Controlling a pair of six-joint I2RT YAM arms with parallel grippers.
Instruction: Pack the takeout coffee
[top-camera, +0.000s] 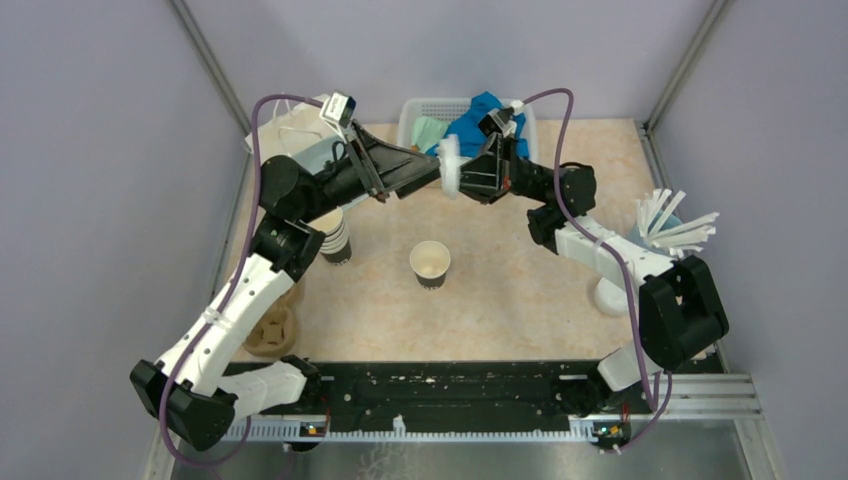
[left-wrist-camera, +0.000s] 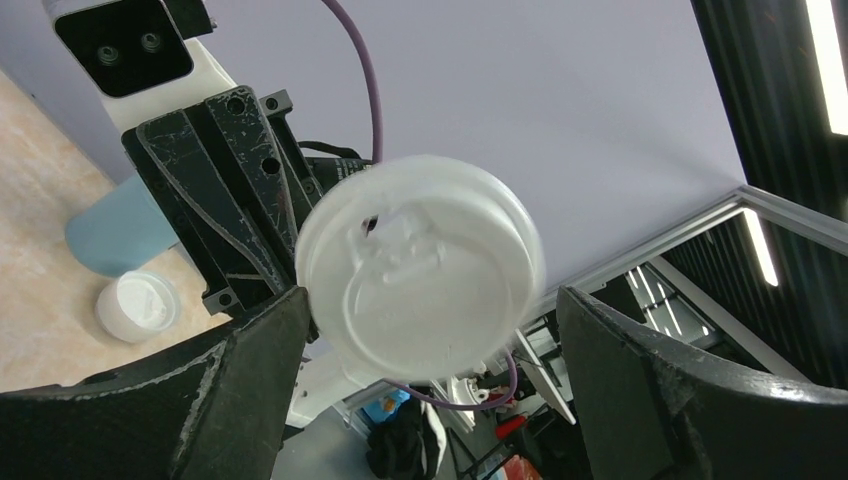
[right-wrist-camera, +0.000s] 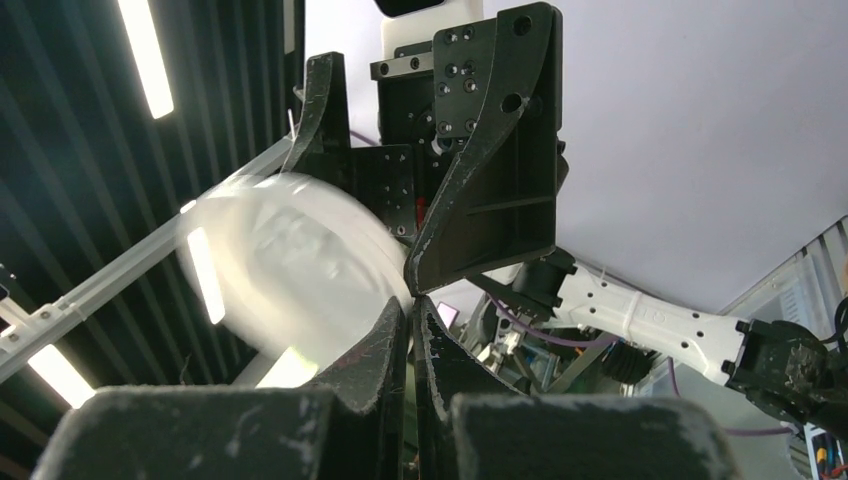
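A round white plastic lid (top-camera: 450, 165) hangs in the air above the table's back middle. My right gripper (top-camera: 466, 176) is shut on its rim; in the right wrist view the closed fingertips (right-wrist-camera: 412, 300) pinch the blurred lid (right-wrist-camera: 290, 270) at its edge. My left gripper (top-camera: 434, 168) is open and faces the lid from the left. In the left wrist view its fingers stand wide on either side of the lid (left-wrist-camera: 420, 280), apart from it. An open paper cup (top-camera: 430, 263), cream inside, stands upright at the table's middle. More stacked cups (top-camera: 336, 238) stand left of it.
A brown pulp cup tray (top-camera: 274, 328) lies at the front left under the left arm. A light blue cup of white sticks (top-camera: 668, 222) stands at the right, with another white lid (top-camera: 607, 296) beside it. A white basket (top-camera: 420, 112) with blue cloth sits at the back.
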